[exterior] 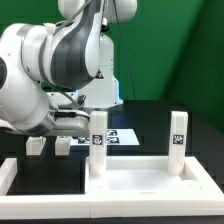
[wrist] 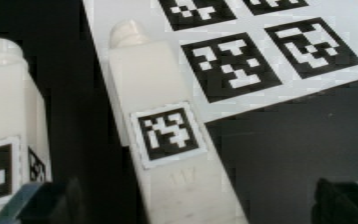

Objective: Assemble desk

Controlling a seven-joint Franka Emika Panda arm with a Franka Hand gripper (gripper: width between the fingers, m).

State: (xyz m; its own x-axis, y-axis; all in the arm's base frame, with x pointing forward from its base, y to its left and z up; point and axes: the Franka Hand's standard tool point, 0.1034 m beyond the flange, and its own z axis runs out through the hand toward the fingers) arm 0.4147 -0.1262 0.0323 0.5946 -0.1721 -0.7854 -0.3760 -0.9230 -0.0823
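White plastic stands out against the black table [exterior: 150,118]. The tabletop [exterior: 140,186] lies rim up at the front of the exterior view. Two legs stand upright along its far edge, each showing a tag: the left leg [exterior: 98,146] toward the exterior view's left and the right leg [exterior: 178,140] toward its right. A loose leg [exterior: 37,146] and a second loose leg [exterior: 63,146] sit on the table farther to the exterior view's left, apart from the tabletop. The marker board [exterior: 122,137] lies flat behind, between the two upright legs.

The arm [exterior: 50,60] fills the upper left of the exterior view. Its gripper [exterior: 82,122] hangs low, just beside the top of the left leg, and that view does not show whether they touch.

In the wrist view the gripper [wrist: 194,198] is spread wide. Its dark fingers [wrist: 34,200] sit at either side of a tagged middle leg [wrist: 167,140], and bare gaps show that neither finger touches it. A side leg [wrist: 7,110], also tagged, lies close beside it. The middle leg's tip overlaps the edge of the marker board [wrist: 247,50]. I cannot tell which legs of the exterior view these two are.
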